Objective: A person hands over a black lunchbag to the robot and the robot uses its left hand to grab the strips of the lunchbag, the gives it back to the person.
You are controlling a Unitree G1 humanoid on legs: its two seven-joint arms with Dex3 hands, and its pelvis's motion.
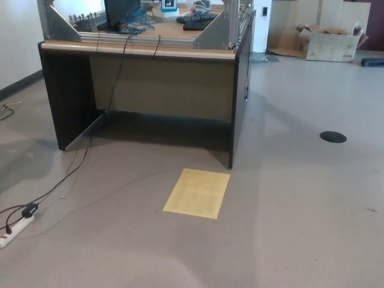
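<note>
No hand or lunchbag showed, so the state of the fingers could not be told. A yellow mat (197,192) lay on the floor just before the desk (144,90), a power strip (15,230) to its left.

Grey floor (300,198); dark-sided table (144,90) with metal frame (138,39) on top; yellow mat (197,192) on the floor; white power strip (15,231) at left; cardboard box (330,42) far right.

The desk (144,90) top is cut off by the upper edge, its clutter including a monitor and blue cables. The power strip (15,231) is clipped at the left edge, the cardboard box (330,42) contents unreadable.
</note>
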